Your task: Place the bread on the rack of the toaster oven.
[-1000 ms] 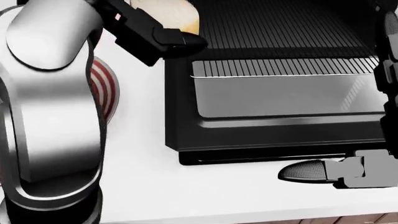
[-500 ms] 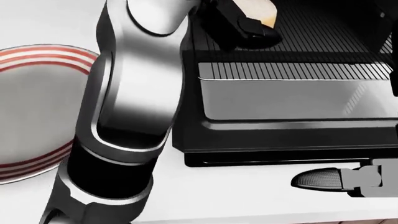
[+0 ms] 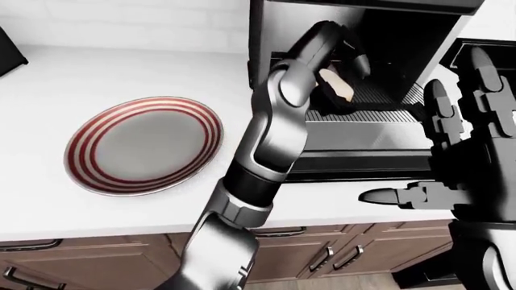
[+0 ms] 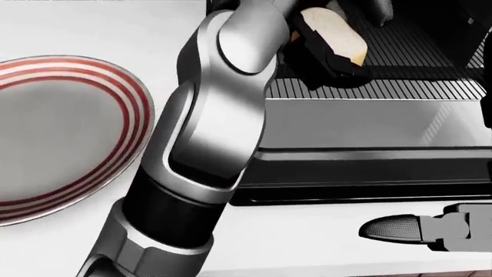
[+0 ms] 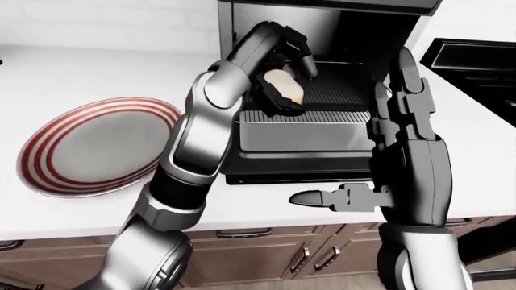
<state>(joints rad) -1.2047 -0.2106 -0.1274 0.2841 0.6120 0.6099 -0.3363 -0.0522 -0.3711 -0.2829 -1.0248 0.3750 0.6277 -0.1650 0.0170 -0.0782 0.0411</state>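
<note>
White counter [image 3: 121, 66], striped plate [image 3: 143, 145], open toaster oven [image 5: 322, 72], wood cabinets [image 3: 97, 266]

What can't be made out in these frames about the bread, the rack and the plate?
- Pale bread slice: its underside is covered by the dark left robot hand in every view, so contact with the ribbed metal oven rack cannot be told.
- Rack: its left part sits behind the silver left arm in the head view.
- Red-striped round plate: cut off by the head view's left edge.
- Right robot hand: mostly outside the head view.
</note>
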